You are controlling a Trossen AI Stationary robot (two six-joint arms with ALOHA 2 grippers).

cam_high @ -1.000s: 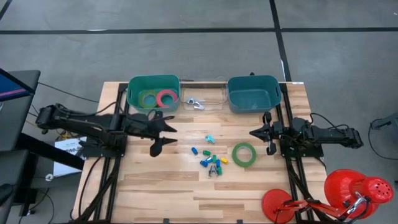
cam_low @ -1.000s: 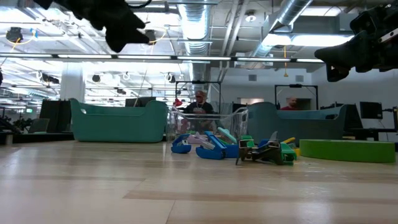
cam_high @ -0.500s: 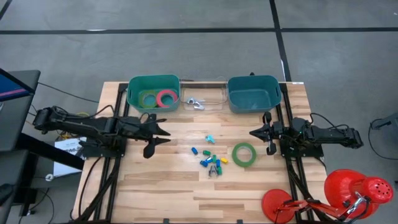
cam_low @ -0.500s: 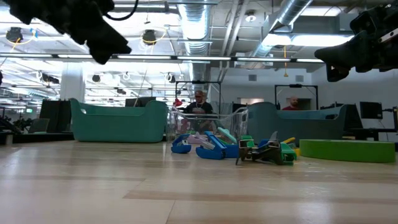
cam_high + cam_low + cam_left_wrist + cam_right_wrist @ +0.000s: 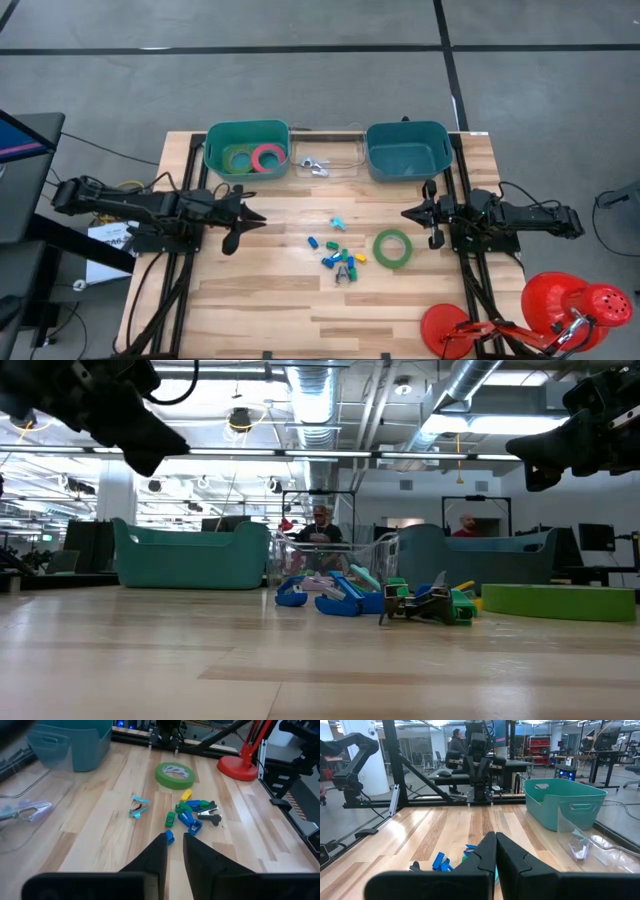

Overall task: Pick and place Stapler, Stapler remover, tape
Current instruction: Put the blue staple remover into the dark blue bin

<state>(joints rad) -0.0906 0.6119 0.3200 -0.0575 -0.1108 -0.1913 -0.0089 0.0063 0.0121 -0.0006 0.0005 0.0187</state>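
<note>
Red lamp [image 5: 565, 308] at table [image 5: 270, 300] corner. 2 teal bins [image 5: 246, 148] [image 5: 406, 150] & clear tray [image 5: 327, 160] at back.

Red lamp [image 5: 575, 310]: cut off at high view's lower edge. Small coloured pieces [image 5: 340, 258]: too small to identify individually. Clear tray [image 5: 22, 815]: blurred, cropped at left wrist view's edge.

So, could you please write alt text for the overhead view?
A wooden table holds a green tape roll beside small coloured pieces, between two dark arms. At the far edge, the left teal bin holds two tape rolls.
</note>
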